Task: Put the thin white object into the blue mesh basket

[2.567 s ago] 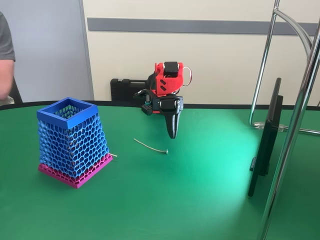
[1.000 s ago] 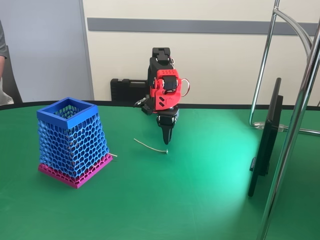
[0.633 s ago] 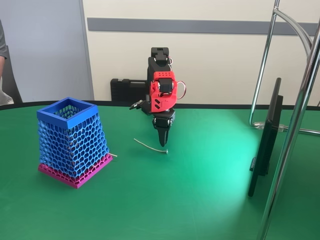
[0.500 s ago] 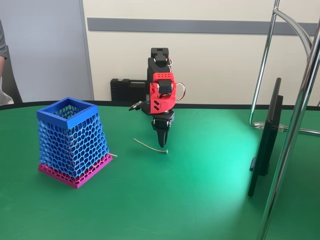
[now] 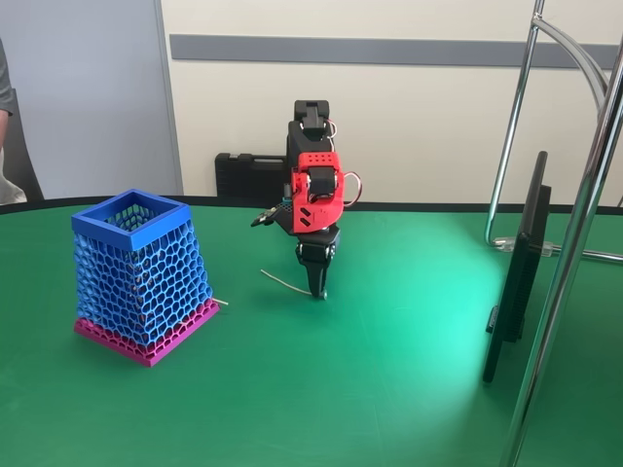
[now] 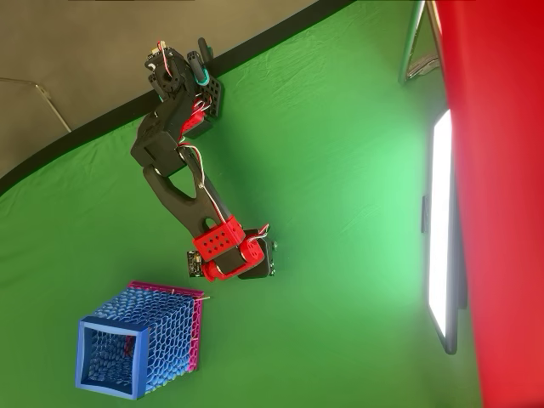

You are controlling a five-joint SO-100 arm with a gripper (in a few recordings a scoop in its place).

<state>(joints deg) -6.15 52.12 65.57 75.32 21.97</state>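
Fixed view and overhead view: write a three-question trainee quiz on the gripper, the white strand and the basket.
1. True or false: the thin white object already lies inside the blue mesh basket.
2. In the fixed view, the gripper points: A up, B down at the table, C sideways at the basket?
3. What colour is the basket's base plate?

Key: 1 false, it lies on the green table. 2 B. 3 magenta.
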